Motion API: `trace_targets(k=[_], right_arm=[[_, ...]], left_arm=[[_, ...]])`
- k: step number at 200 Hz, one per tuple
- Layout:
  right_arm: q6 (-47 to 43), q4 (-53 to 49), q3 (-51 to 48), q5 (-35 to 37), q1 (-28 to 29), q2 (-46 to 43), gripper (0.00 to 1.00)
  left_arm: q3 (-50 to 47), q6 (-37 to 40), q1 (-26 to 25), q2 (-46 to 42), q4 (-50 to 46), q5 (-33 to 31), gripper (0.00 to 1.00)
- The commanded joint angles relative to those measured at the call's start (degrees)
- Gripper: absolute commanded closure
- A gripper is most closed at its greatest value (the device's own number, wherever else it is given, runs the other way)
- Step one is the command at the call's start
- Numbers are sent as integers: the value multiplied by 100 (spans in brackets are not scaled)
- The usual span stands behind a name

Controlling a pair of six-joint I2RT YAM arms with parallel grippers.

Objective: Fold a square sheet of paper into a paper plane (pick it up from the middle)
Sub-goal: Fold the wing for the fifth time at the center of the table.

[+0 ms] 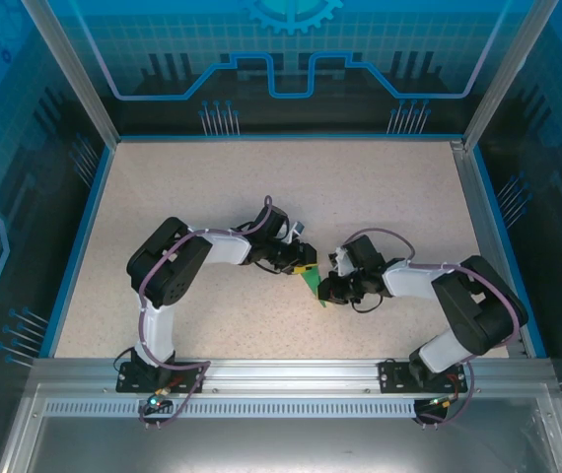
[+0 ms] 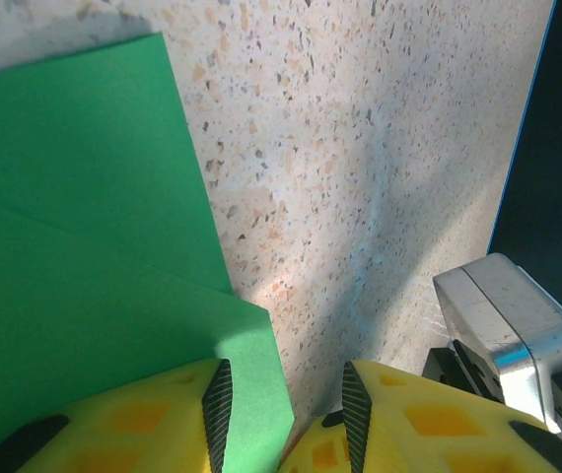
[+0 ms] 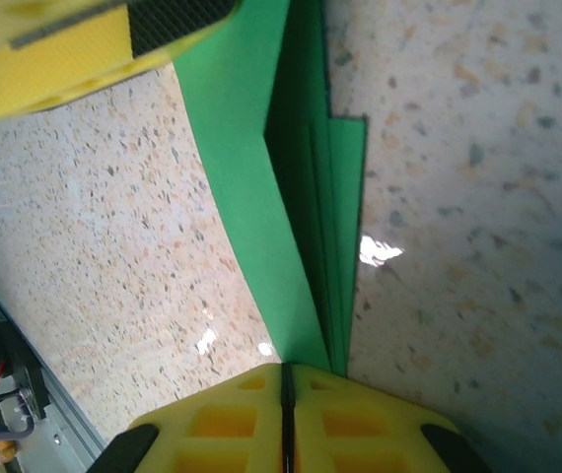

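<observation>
At speckled table [image 1: 212, 187] centre, folded green paper [image 1: 312, 284]: thin, matte, layered, long axis 12-to-6, tapering toward 6 in top view. Pinched flat between right gripper [image 3: 284, 394] fingers; left gripper [image 2: 281, 394] fingers spread.

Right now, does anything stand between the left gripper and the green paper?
Nothing visible does. The left gripper stands with its jaws apart right at the edge of the folded green paper, partly over it, with bare table beside. The right gripper is shut on the paper's other end.
</observation>
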Motion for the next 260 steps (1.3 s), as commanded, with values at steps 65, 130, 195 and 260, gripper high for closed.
trace_targets(k=[65,130,195,260], right_arm=[[94,-705,405,-226,225,-514,88],[-6,-738,148,143,234,135,88],[7,-652,-511,27,-90,-247,88],[22,-284,-1037,-446,-501,-545,86]], left_arm=[[-70,134,22,396,-594,-348,60],[-77,141,21,361,-620,-361,60],[-41,172,20,361,-664,-359,60],[-25,169,14,396,-655,-352,60]])
